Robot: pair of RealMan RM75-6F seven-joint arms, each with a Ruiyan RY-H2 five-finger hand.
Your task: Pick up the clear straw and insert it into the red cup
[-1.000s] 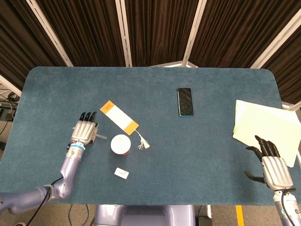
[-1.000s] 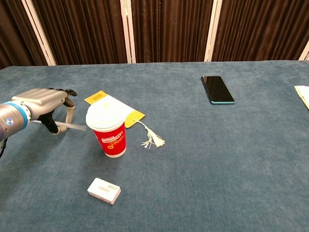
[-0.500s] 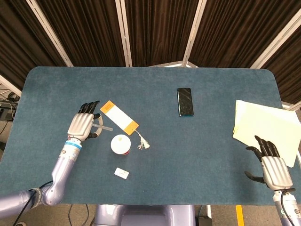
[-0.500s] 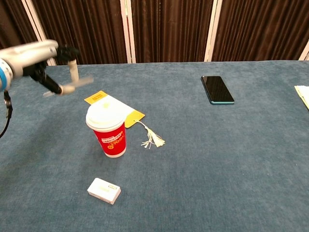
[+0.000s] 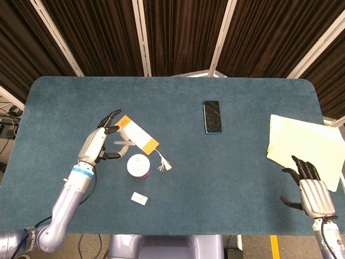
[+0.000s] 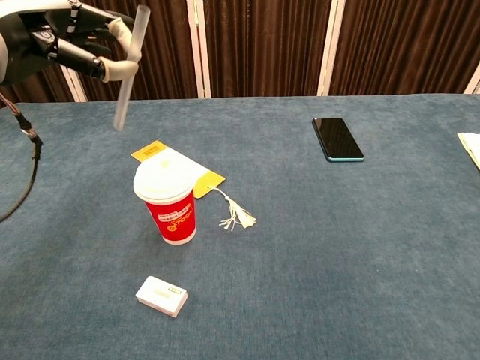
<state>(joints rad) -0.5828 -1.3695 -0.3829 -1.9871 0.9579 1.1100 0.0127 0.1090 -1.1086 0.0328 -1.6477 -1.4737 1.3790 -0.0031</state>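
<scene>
The left hand (image 6: 56,41) pinches the clear straw (image 6: 129,71) near-upright in its fingers, raised above and left of the lidded red cup (image 6: 171,206) on the table (image 6: 337,262). Only the head view shows the right hand (image 5: 314,191), fingers spread, holding nothing.

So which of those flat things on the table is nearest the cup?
The orange-and-white bookmark, lying just behind the red cup; the phone and papers lie farther right.

The left robot hand (image 6: 71,46) has raised the straw (image 6: 129,69) nearly upright.
</scene>
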